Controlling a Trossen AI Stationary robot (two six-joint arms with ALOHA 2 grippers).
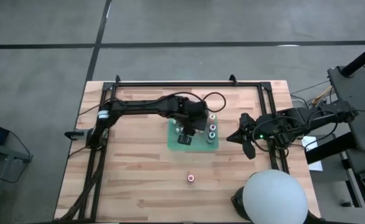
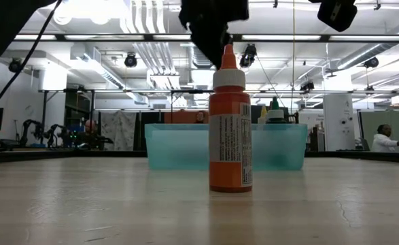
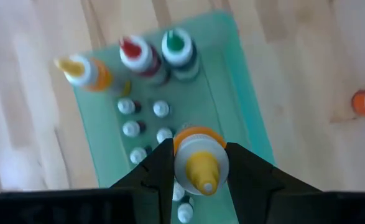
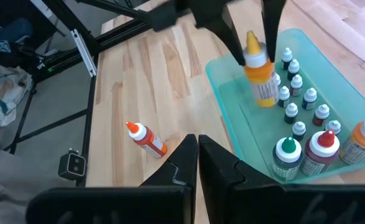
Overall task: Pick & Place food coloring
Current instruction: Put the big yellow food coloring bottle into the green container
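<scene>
An orange dropper bottle (image 2: 230,122) with a white collar and orange tip stands upright on the wooden worktop (image 2: 83,204), closest to the low camera and well apart from the other bottles. Behind it sits a shallow translucent green tray (image 2: 179,146). From above, the left hand (image 1: 185,130) hangs over this tray near the middle of the worktop. Its two dark fingers (image 3: 154,168) pinch a yellow-tipped dropper bottle (image 3: 201,158) by its sides, holding it upright above the tray's floor. Under and around it, rows of tiny pale-capped bottles (image 3: 146,127) stand inside the tray. At one end of the tray stand three taller bottles: a red-capped one (image 3: 137,53), a green-capped one (image 3: 179,45) and a yellow-orange one (image 3: 86,71). The right hand (image 1: 244,142) waits off to the tray's side, near the worktop's right edge, its fingers (image 4: 182,162) pressed together and holding nothing.
</scene>
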